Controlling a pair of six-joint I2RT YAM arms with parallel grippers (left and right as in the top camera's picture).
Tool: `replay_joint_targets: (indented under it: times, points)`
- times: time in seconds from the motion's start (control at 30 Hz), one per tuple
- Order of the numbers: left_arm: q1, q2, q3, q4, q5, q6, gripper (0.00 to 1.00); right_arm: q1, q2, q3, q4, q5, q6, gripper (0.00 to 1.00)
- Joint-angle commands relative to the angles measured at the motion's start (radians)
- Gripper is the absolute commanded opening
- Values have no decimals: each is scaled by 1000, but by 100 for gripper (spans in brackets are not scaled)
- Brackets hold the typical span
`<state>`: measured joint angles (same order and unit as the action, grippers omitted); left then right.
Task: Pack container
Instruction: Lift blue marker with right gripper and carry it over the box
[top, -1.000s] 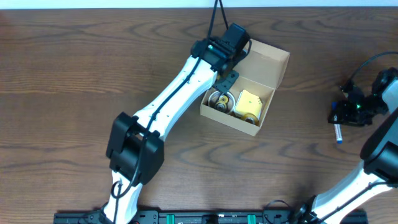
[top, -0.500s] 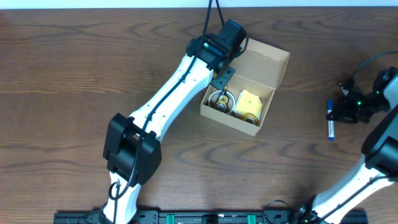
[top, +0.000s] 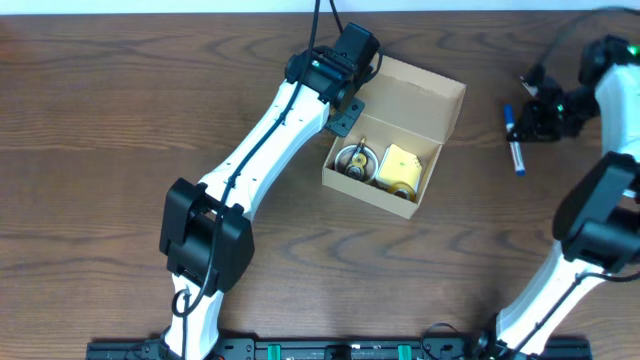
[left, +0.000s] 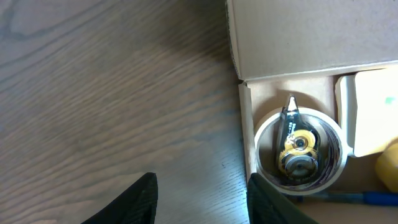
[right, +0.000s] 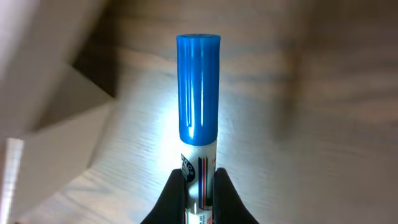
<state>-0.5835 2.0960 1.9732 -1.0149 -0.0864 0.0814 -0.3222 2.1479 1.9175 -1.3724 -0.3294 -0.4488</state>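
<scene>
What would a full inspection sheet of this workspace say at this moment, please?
Surface: brown wood-grain table, no spills seen.
Job's things: cardboard container, lid open; inside, a tape roll and a yellow item.
Clutter: nothing seen.
Grippers: left gripper open and empty beside the container's left edge; right gripper shut on a blue-capped marker, away from the container.
Cables: black cable runs off the left wrist.
Surroundings: black rail along the near table edge.

Tan cardboard container (top: 430, 95), dk brown wood-grain table (top: 110, 110), blue-capped white marker (right: 198, 118), yellow pad (top: 402, 163), white/blk arms (top: 270, 150)
</scene>
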Motion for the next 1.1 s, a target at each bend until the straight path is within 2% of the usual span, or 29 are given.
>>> replay_joint_targets:
  times: [0.0, 0.23, 0.33, 0.5, 0.73, 0.87, 1.07]
  points:
    - [9, -29, 10, -5, 0, -7, 47, 65, -10, 149, -50, -9, 6, 1]
    - [9, -28, 10, -6, 0, -8, 48, 286, -79, 400, -106, 206, 7, 1]
    - [10, -28, 10, -5, -3, -19, 48, 384, -91, 413, -122, 290, 7, 1]
    - [16, -28, 10, -8, -29, -37, 48, 499, -91, 409, -153, 296, 7, 1]
    - [137, -28, -19, -2, -23, -64, 49, 553, -91, 388, -203, 295, 45, 1]
    - [212, -28, -19, 2, 66, -71, 48, 553, -91, 384, -196, 277, 45, 2]
    - [261, -28, -20, 27, -21, -67, 59, 581, -91, 321, -209, 220, 35, 1]
